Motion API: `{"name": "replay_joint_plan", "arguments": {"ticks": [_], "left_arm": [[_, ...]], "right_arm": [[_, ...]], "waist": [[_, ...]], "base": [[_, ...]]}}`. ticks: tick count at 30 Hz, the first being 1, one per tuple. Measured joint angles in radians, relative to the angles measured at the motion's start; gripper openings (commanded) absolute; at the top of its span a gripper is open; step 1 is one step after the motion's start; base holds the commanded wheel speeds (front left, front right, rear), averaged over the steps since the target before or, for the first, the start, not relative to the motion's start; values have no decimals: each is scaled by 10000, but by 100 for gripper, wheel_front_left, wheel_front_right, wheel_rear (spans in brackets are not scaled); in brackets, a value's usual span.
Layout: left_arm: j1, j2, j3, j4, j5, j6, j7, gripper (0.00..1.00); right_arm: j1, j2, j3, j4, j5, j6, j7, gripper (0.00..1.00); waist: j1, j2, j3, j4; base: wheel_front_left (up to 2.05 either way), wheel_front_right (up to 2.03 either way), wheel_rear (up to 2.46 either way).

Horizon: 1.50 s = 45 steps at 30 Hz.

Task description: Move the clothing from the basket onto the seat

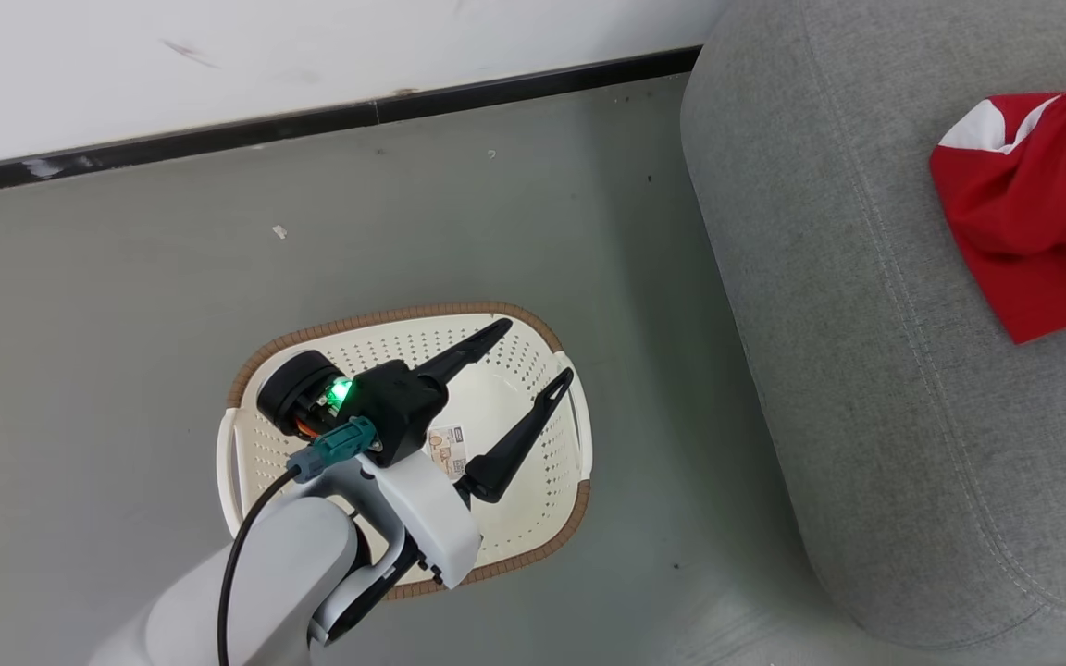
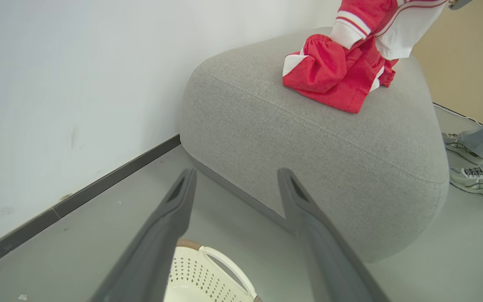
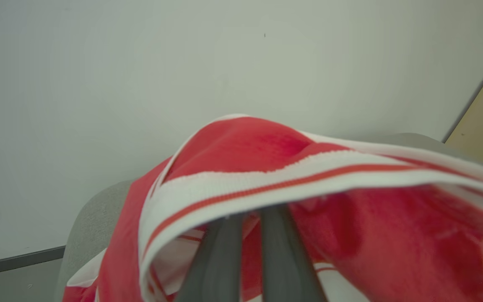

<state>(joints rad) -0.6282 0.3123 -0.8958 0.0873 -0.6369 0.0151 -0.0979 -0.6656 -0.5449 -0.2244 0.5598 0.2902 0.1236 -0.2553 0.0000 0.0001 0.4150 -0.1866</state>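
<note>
The cream basket (image 1: 385, 319) stands on the floor, and its bare bottom carries a paper label (image 1: 448, 450). My left gripper (image 1: 536, 350) hovers over it, open, with nothing between its fingers; the left wrist view looks past that gripper (image 2: 237, 174) and the basket rim (image 2: 195, 272) toward the grey seat (image 2: 308, 147). One red and white garment (image 2: 329, 79) lies crumpled on the seat (image 1: 866, 370), also visible from the head (image 1: 1033, 213). A second garment (image 2: 392, 25) hangs above it. My right gripper (image 3: 247, 216) is shut on this clothing (image 3: 266, 180), which drapes over its fingers.
A white wall (image 1: 311, 55) with a dark baseboard (image 1: 311, 120) runs behind the basket. Grey floor separates the basket from the seat. A person's shoes (image 2: 468, 178) and a trouser leg stand beyond the far side of the seat, beside a cable.
</note>
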Motion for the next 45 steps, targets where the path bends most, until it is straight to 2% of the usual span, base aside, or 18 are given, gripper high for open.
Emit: {"name": "replay_joint_plan", "arguments": {"ticks": [11,23,24,25,26,27,37,45], "left_arm": [[-377,13,61,-111,75,-17,0,100],[-440,46,136,-4,138,-178,-178,100],[-440,40,136,12,138,-180,-182,100],[-440,33,136,33,138,-190,-192,100],[-440,31,136,96,138,-192,-232,100],[-440,29,136,132,134,-194,-268,100],[-404,-17,132,462,40,-282,-462,100],[-325,-58,151,681,-59,-282,-623,100]], "right_arm": [[-236,249,765,869,-86,0,0,0],[-179,541,1273,1333,19,0,0,0],[-175,554,1312,1344,31,0,0,3],[-168,566,1344,1352,67,0,0,17],[-147,610,1381,1377,81,0,0,69],[-142,640,1390,1402,84,0,0,100],[307,878,1569,2261,750,0,52,100],[534,767,1994,2280,1026,0,368,100]], "waist": [[0,0,551,241],[0,-1,485,202],[0,0,459,188],[0,-1,432,174],[0,0,372,144],[0,0,338,130],[0,-1,-146,-28],[0,0,-648,-161]], "base": [[0,0,0],[0,0,0],[0,0,0],[0,0,0],[0,0,0],[0,0,0],[0,0,0],[0,0,0]]}}
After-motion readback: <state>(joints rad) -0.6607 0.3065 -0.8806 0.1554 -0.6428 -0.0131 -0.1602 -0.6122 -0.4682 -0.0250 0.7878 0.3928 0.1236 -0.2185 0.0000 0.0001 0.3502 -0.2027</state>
